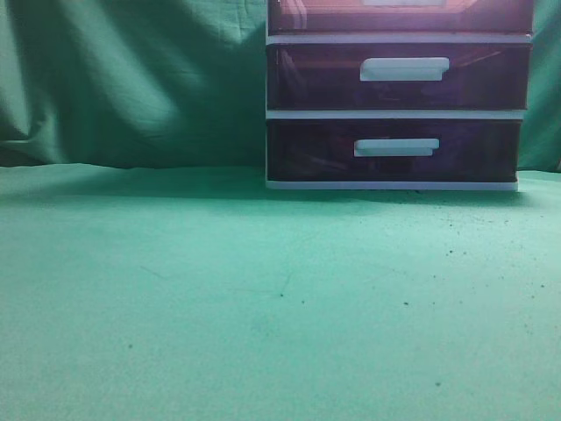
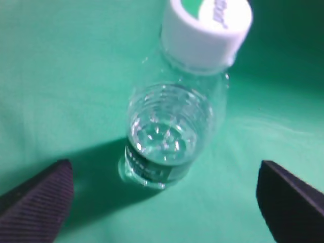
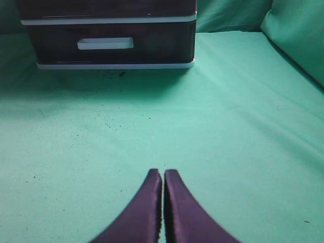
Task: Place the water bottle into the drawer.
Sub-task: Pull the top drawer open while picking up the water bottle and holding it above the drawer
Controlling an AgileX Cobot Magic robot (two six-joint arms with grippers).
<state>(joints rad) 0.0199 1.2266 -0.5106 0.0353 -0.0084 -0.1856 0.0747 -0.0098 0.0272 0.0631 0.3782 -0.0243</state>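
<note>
A clear water bottle [image 2: 164,134] with a white cap [image 2: 207,30] stands upright on the green cloth, seen from above in the left wrist view. My left gripper [image 2: 164,200] is open wide, its two dark fingers at the bottom corners, the bottle just ahead between them and untouched. My right gripper [image 3: 163,174] is shut and empty, low over the cloth, well in front of the cabinet [image 3: 190,38]. Only the lower strip of the top drawer [image 1: 333,16] shows at the upper edge of the exterior view. Neither gripper nor the bottle shows there.
The white-framed cabinet [image 1: 394,114] stands at the back right with the middle drawer [image 1: 316,79] and the lowest drawer [image 1: 307,153], both shut. A green cloth [image 1: 219,298] covers the table and hangs as a backdrop [image 1: 131,79].
</note>
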